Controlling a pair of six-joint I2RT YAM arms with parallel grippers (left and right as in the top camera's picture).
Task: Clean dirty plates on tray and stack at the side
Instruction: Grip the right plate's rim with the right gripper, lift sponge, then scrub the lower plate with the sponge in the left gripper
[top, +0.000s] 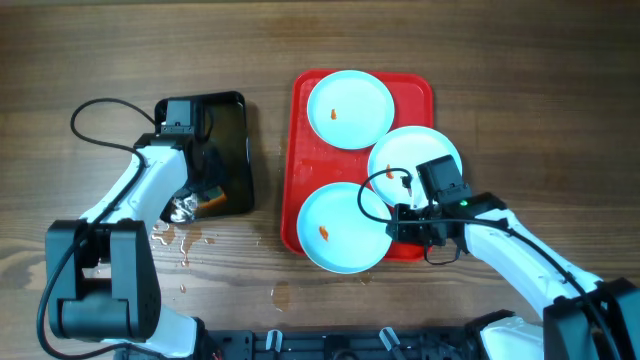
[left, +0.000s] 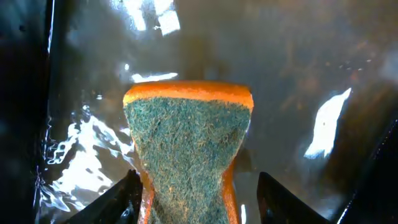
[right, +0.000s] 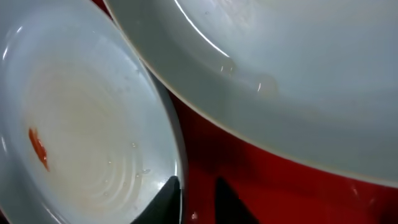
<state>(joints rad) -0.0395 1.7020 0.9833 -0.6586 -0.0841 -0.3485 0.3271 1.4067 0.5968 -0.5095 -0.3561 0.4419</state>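
Three pale plates lie on the red tray (top: 300, 150). The far plate (top: 350, 108) and the front plate (top: 345, 228) each carry an orange-red smear. The middle right plate (top: 415, 160) is partly hidden by my right arm. My right gripper (top: 398, 218) sits at the front plate's right rim. In the right wrist view its fingers (right: 196, 186) are narrowly open: one over the plate (right: 81, 124), the other over the tray (right: 261, 180). My left gripper (top: 205, 190) is open around an orange sponge (left: 186, 137) with a green scouring face. Its left finger touches the sponge; the right one stands apart.
The sponge lies in a black rectangular tray (top: 235, 130) holding water, left of the red tray. Water drops are spilled on the wooden table (top: 185, 245) by the black tray's front corner. A black cable loops at the far left (top: 95, 115).
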